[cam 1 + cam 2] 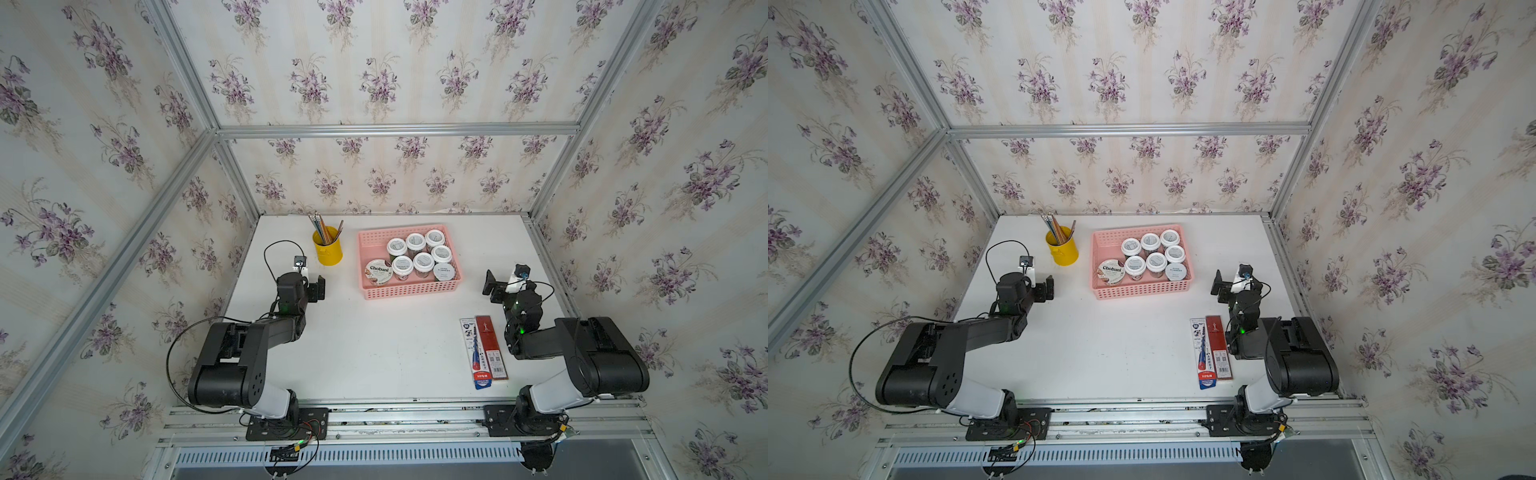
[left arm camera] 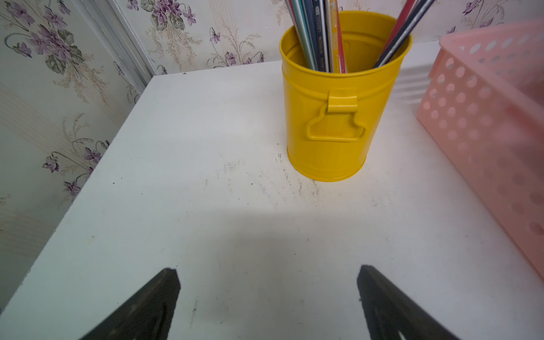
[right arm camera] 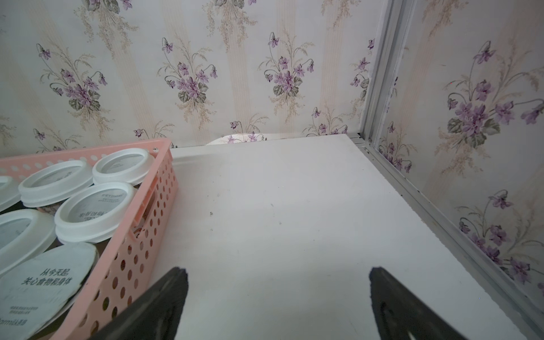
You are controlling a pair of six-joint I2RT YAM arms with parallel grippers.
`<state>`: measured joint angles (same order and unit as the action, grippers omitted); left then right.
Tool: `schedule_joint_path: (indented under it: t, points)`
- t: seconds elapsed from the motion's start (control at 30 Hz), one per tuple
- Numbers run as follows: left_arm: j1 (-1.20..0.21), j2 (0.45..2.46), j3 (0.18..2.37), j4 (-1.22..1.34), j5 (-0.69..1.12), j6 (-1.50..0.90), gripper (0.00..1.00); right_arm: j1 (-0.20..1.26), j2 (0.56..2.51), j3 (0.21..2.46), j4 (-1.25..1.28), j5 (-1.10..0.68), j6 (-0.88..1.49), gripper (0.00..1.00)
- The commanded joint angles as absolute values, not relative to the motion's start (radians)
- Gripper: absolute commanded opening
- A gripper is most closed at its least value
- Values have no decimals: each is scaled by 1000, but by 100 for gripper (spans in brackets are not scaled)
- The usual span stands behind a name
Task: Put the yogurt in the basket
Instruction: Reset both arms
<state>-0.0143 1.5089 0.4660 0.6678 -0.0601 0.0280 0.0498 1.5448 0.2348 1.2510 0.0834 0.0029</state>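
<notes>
**Finding 1, end effectors.** My right end effector (image 3: 278,276) has its jaws wide apart with nothing between them. In the right wrist view only bare counter (image 3: 279,206) shows in the gap. My left end effector (image 2: 268,276) is likewise spread and empty, facing the yellow pencil cup (image 2: 332,117).

**Finding 2, task items.** All eight yogurt cups are inside the pink basket (image 1: 409,293).
- The six white-lidded cups (image 1: 423,262) stand upright in two rows.
- The Chobani cup (image 1: 379,272) sits in the near-left corner.
- The pale-green-lidded cup (image 1: 444,272) sits in the near-right corner.
- I see no yogurt on the counter outside the basket in both top views.

**Finding 3, governing relation.** The basket lies to the left of my right end effector. Its right short wall is near that end effector, and in the top views the two are apart. The basket's long axis runs across the counter, left to right, between my two arms. My right end effector is the nearer of the two. My left one sits off the basket's left short wall, close to the pencil cup.

**Judgement.** The task looks complete, since no cup is left to reach for. Any coming move would be a withdrawal, and for my right arm that means moving rightward, away from the perforated wall, so that I do not nudge it. The flat packets (image 1: 484,353) lie on the counter beside my right arm. They are not task items and should be left alone.
</notes>
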Motion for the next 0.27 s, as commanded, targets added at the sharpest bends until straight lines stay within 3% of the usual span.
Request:
schedule_joint_path:
  t: [0.0,0.23]
  points:
    - [-14,1510,472,667,-60,22,99,49,1564,260,1223,0,-20,100]
    - [-15,1508,464,676,-58,24,99,37,1539,229,1259,-10,-9,100]
